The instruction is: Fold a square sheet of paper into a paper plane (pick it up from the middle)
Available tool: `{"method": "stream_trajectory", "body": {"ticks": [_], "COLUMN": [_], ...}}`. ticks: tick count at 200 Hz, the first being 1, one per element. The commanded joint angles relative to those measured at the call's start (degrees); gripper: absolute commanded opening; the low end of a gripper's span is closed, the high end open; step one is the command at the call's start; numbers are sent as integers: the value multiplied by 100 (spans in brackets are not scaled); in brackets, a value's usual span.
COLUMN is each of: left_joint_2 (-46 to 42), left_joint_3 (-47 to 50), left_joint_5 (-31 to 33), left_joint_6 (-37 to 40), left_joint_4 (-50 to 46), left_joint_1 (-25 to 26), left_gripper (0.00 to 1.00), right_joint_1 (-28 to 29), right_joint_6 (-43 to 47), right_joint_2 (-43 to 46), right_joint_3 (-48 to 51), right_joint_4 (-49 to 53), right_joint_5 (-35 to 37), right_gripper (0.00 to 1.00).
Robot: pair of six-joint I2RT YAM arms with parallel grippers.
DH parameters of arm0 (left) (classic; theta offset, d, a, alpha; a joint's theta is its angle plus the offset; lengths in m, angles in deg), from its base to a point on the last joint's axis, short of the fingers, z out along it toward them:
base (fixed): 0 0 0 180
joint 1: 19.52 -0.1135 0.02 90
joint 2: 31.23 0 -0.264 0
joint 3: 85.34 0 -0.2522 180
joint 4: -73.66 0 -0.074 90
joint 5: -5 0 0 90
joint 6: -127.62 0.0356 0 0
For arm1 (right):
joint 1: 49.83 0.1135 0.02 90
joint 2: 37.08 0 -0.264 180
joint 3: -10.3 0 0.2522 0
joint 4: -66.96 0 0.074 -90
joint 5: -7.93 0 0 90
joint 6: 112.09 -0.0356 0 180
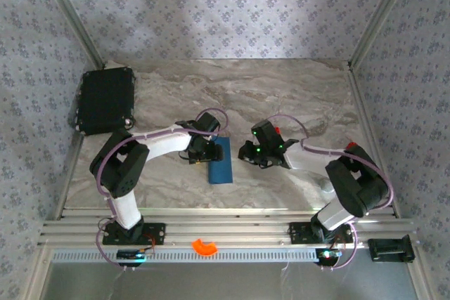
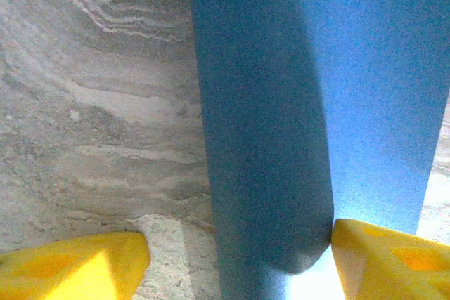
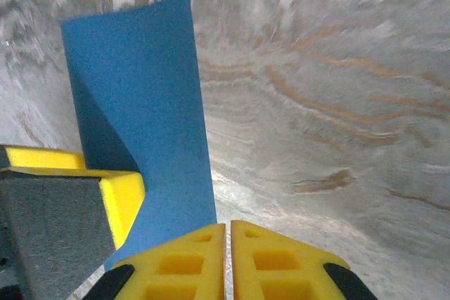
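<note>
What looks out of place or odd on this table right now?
An orange curved piece lies on the metal rail at the near edge, off the marble table, like a stray part. The blue paper is folded over, but its fold looks rounded rather than pressed flat.

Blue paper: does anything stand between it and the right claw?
Nothing visible. The shut right claw is beside the folded blue paper, with bare marble table between. The open left claw straddles the paper's opposite edge.

matt blue sheet of paper [image 3: 140, 89] on smooth marble-look table [image 3: 316, 103], faintly glossy
</note>
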Motion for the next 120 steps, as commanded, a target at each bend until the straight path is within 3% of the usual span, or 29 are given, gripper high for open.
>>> {"method": "stream_trajectory", "body": {"ticks": [1,55,120], "left_joint_2": [839,847,921], "left_joint_3": [398,406,334], "left_joint_5": [-57,-105,-62], "left_joint_6": [133,164,243], "left_joint_4": [835,862,784], "left_joint_1": [27,25,26], "left_gripper": [73,70,73], "right_joint_1": [-127,-244,-232], "right_joint_6": [-153,-239,-262], "right_joint_2": [404,599,643], "right_joint_3": [184,448,516], "right_joint_4": [244,30,-33], "right_joint_5": [419,317,272], "right_gripper": [12,12,12]}}
